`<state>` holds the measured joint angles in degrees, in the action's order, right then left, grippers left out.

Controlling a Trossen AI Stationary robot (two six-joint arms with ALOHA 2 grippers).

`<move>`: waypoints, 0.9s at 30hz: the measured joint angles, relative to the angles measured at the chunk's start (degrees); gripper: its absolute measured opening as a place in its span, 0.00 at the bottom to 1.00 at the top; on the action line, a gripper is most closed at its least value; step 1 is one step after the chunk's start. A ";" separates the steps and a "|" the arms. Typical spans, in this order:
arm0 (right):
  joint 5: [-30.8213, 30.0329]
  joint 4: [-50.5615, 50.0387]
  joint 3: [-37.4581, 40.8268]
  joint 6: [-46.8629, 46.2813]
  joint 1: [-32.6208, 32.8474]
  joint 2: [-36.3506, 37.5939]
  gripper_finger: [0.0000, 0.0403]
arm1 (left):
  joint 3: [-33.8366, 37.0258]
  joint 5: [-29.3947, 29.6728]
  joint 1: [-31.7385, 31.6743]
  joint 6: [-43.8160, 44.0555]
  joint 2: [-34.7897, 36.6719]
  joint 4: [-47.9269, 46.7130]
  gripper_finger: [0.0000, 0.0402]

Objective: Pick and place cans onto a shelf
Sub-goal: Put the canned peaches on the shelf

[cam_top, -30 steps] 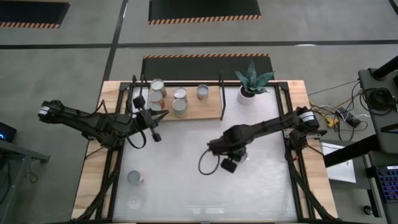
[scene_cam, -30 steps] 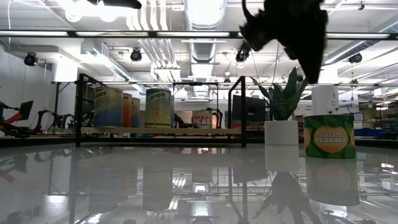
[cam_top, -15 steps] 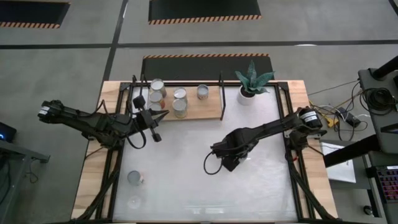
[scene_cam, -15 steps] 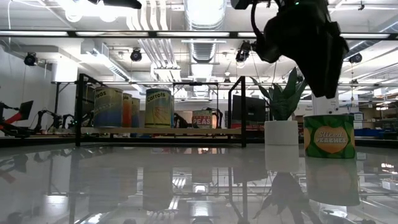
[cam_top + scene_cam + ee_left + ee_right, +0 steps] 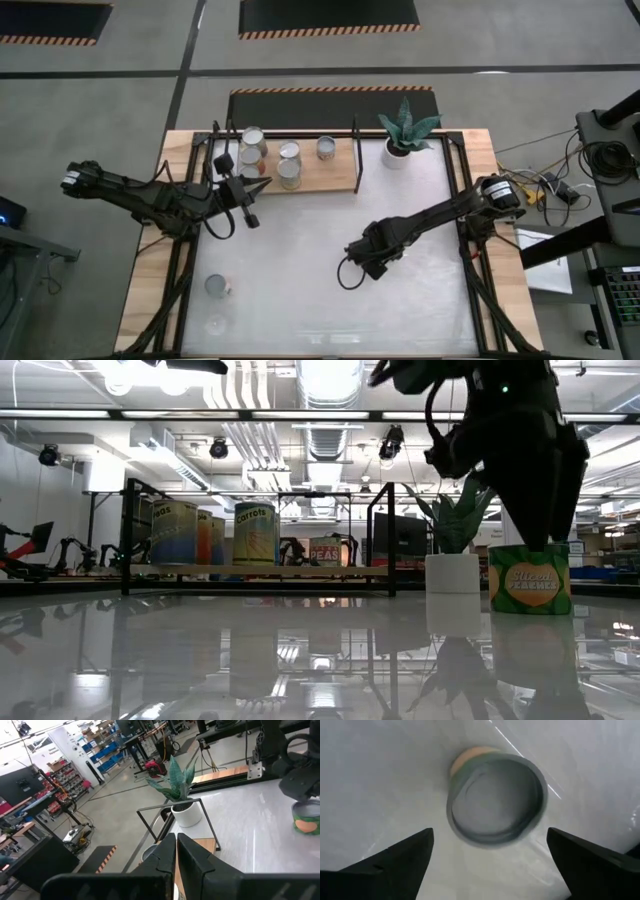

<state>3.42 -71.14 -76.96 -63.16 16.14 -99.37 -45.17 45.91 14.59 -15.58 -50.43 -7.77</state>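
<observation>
A green-labelled can (image 5: pixel 530 579) stands upright on the white table at the right of the low view. My right gripper (image 5: pixel 489 837) hangs over it, pointing down and open wide, with one finger on either side of the can's grey round top (image 5: pixel 495 800) and apart from it. In the high view the right gripper (image 5: pixel 373 256) hides this can. Several more cans (image 5: pixel 289 172) stand on the wooden shelf (image 5: pixel 338 176) at the table's far side. My left gripper (image 5: pixel 258 186) waits shut beside the shelf's near left corner, holding nothing.
A white pot with a spiky green plant (image 5: pixel 404 135) stands right of the shelf. One more can sits near the table's front left corner. The shelf's black frame posts (image 5: pixel 391 538) rise around the board.
My right gripper has come down and toward the near right over the green-labelled can, rolling about its own axis, and its fingers have spread from shut to wide open. The can has not moved.
</observation>
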 joint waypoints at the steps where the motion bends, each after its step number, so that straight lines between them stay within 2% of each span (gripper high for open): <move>1: -0.32 0.73 0.67 0.00 0.00 0.00 0.93 | 0.00 0.00 0.00 -0.02 0.00 0.02 0.00; 10: -3.61 8.87 5.51 0.33 -0.02 0.00 0.92 | 0.00 0.00 -0.02 -0.28 0.00 0.02 0.00; 21: -4.61 8.68 5.57 -0.02 -0.02 0.00 0.72 | 0.00 0.00 0.00 -0.28 0.00 0.06 0.00; 27: -4.28 7.64 2.11 1.46 -0.29 0.00 0.74 | 0.00 0.00 0.00 -0.26 0.00 0.08 0.00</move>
<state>-0.86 -63.51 -74.85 -61.70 15.85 -99.37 -45.17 45.91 14.59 -15.84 -50.43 -7.68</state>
